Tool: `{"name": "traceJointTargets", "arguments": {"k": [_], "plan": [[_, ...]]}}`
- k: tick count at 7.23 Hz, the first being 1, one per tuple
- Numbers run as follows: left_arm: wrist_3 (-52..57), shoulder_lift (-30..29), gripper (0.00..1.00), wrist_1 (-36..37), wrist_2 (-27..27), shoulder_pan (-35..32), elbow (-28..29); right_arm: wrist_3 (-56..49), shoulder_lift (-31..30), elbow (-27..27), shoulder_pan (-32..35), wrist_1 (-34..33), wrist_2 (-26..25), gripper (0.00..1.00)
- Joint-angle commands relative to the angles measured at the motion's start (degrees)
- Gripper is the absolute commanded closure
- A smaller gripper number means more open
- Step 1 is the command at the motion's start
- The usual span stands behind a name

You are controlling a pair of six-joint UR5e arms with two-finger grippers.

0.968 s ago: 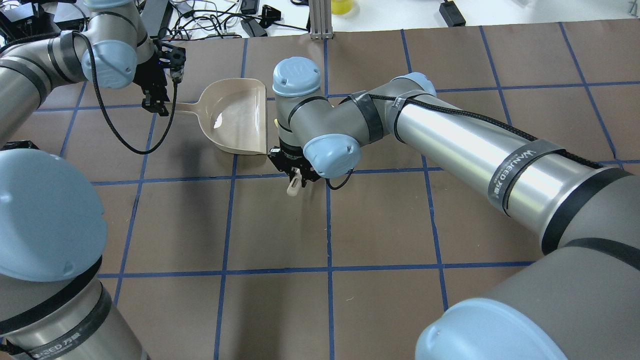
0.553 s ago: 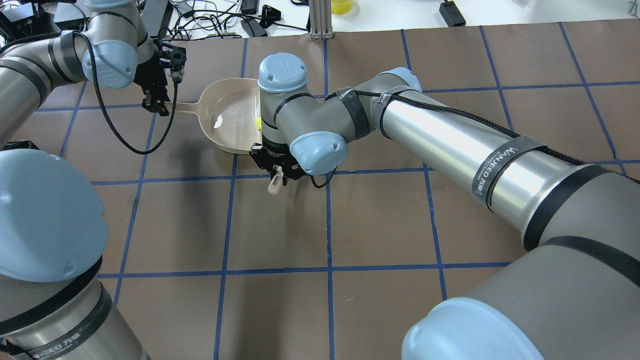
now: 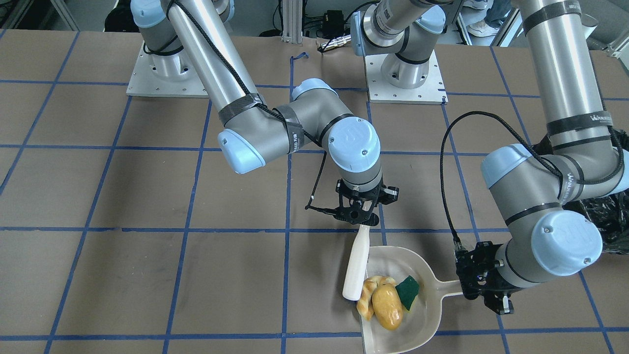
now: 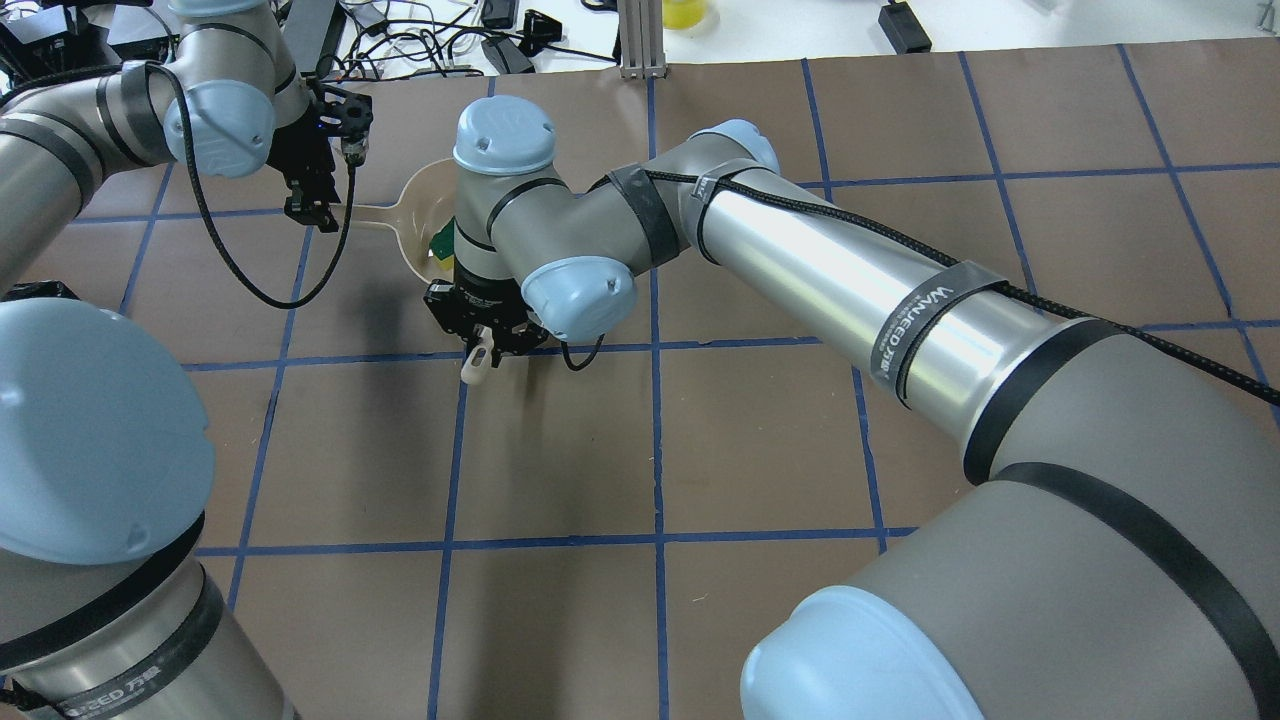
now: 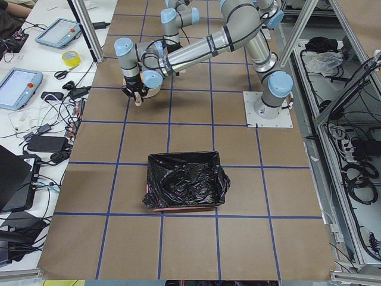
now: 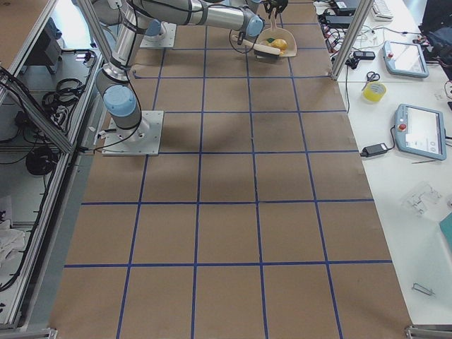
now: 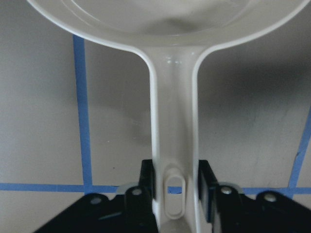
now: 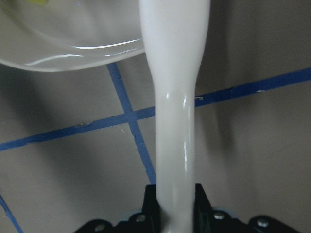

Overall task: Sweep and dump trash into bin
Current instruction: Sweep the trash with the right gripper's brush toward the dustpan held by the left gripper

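The beige dustpan is held above the table. In it lie the golden-brown potato-like lump, the pale croissant-like pastry and the yellow sponge, green side up. My right gripper is shut on a white sweeping tool, whose far end touches the pastry at the pan's mouth. My left gripper is shut on the dustpan's handle. The bin, lined with a black bag, stands far from the pan, toward my left end of the table.
In the overhead view my right arm covers most of the dustpan. A corner of the bin's black bag shows behind my left arm. Cables and devices lie beyond the table's far edge.
My right gripper has moved left with the sweeping tool, over the dustpan's mouth, and the arm now hides the pan. My left gripper has stayed on the handle.
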Motion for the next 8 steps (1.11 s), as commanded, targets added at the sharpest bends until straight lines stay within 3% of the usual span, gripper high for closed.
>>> {"name": "traceJointTargets", "arguments": {"k": [1, 4, 8], "plan": [[-0.01, 0.00, 0.95, 0.00, -0.09, 0.00, -0.09, 0.06, 0.38, -2.67, 1.38, -0.24, 2.25, 1.00], [-0.01, 0.35, 0.95, 0.00, -0.70, 0.00, -0.09, -0.46, 0.38, -2.42, 2.08, -0.08, 0.94, 1.00], [1.22, 1.14, 0.95, -0.26, -4.48, 0.88, -0.09, -5.89, -7.07, -1.98, -0.28, 19.04, -8.00, 1.00]]}}
